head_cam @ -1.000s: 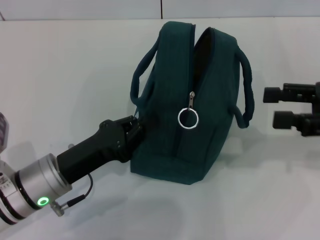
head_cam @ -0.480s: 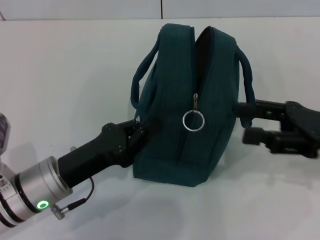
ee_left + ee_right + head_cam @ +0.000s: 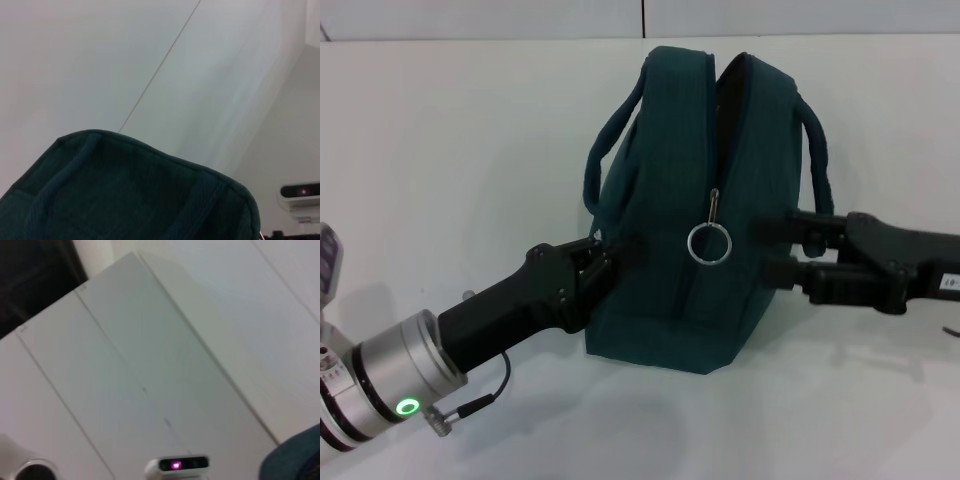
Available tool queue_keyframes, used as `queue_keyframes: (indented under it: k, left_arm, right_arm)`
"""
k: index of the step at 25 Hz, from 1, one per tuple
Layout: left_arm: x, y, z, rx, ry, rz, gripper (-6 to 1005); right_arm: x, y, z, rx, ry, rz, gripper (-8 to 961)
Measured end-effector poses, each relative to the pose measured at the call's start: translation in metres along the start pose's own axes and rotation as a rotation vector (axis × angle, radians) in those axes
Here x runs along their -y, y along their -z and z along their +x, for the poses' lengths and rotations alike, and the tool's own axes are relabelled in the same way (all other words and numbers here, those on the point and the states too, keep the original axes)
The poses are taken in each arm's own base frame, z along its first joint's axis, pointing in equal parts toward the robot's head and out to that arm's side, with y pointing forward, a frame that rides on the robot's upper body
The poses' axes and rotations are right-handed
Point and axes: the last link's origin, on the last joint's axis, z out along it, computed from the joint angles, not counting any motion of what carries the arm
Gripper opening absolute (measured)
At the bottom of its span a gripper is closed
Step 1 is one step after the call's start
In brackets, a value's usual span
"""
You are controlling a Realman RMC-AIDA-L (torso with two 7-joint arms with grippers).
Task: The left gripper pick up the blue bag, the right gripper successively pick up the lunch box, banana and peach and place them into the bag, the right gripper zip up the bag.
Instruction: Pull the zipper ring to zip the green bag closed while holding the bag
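Note:
The blue bag (image 3: 670, 230) stands upright on the white table (image 3: 440, 150), its top zipper partly apart and the ring zipper pull (image 3: 708, 243) hanging on the near face. My left gripper (image 3: 594, 262) comes in low from the left and is shut on the bag's left end, by the foot of a handle. To the right, my right gripper (image 3: 764, 248) is open, its fingertips (image 3: 788, 227) against the bag's right side below the other handle (image 3: 817, 140). Bag fabric also shows in the left wrist view (image 3: 125, 190) and the right wrist view (image 3: 300, 455). Lunch box, banana and peach are out of view.
The table's back edge meets a pale wall (image 3: 520, 20) just behind the bag. Both wrist views look up at white panels, and each shows a small white device (image 3: 177, 465) (image 3: 300, 192) with a pink light.
My right gripper has moved in from the right edge of the head view to the bag's right side. The bag and left gripper have shifted slightly to the right.

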Motion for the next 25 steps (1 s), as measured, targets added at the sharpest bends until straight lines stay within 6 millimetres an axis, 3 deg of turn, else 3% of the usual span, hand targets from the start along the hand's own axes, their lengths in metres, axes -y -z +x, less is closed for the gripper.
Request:
queue_keyframes:
  k: [7,25]
  left_arm:
    - [0.0,-0.001,0.0,0.0,-0.001,-0.003,49]
    - [-0.003,-0.003,-0.001,0.003,0.003,-0.023,48]
  right_arm:
    - [-0.006,-0.001,0.004,0.007,-0.012,-0.037,738]
    - [0.009,-0.002,0.015,-0.023,-0.049,0.071,738]
